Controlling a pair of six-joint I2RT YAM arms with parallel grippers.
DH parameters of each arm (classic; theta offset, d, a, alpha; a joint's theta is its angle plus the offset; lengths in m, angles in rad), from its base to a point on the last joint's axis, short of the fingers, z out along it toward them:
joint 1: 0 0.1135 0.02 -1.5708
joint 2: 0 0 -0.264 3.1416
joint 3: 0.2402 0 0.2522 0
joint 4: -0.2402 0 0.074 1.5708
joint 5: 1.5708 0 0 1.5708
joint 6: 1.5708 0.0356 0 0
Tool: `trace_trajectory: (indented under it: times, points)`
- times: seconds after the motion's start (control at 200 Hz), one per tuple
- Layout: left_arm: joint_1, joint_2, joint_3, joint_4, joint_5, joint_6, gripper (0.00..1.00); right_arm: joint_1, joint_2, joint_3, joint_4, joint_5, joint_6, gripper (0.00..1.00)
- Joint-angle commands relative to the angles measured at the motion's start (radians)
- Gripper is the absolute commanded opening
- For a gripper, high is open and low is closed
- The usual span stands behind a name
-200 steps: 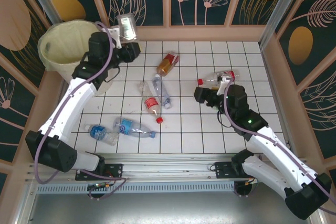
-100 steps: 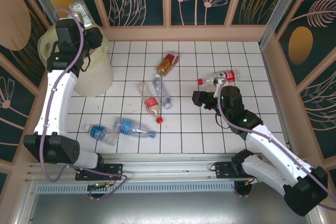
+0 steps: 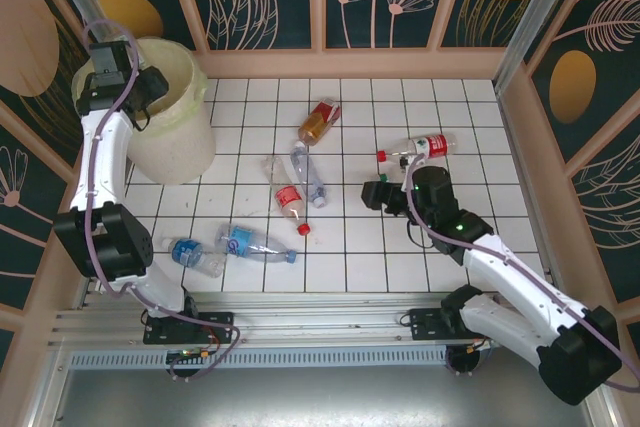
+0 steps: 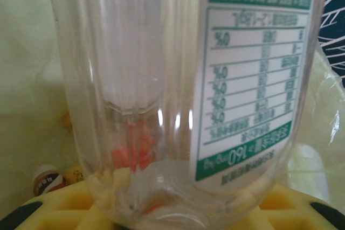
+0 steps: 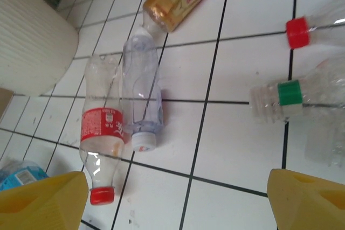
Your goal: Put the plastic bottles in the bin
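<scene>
A clear bottle (image 4: 161, 79) with a green and white label sits between the left fingers (image 4: 64, 206); pinched or loose, I cannot tell. The right fingers (image 5: 38, 203) are spread.

The left arm is stretching toward the far left corner, its left gripper (image 3: 150, 85) hanging over the rim of the bin (image 3: 185, 142). The right gripper (image 3: 371, 194) is hovering low above the tiled table (image 3: 470, 117), near a red-labelled bottle (image 3: 424, 145). Other plastic bottles (image 3: 288, 197) are lying scattered across the middle and near-left tiles.
</scene>
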Motion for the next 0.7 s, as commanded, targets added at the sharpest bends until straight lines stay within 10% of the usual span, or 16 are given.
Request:
trace_trajectory:
  times: [0.0, 0.52, 0.691]
  points:
    - [-0.001, 0.008, 0.028, -0.015, 0.017, 0.007, 0.48, -0.005, 0.079, 0.028, 0.026, -0.116, -0.066, 0.87]
    - [-0.002, -0.115, -0.018, -0.012, -0.025, 0.016, 0.98, 0.037, 0.489, 0.239, 0.097, -0.168, -0.253, 0.75]
    - [-0.004, -0.244, -0.107, 0.049, 0.078, 0.059, 0.99, 0.050, 0.618, 0.344, 0.094, -0.158, -0.265, 0.76]
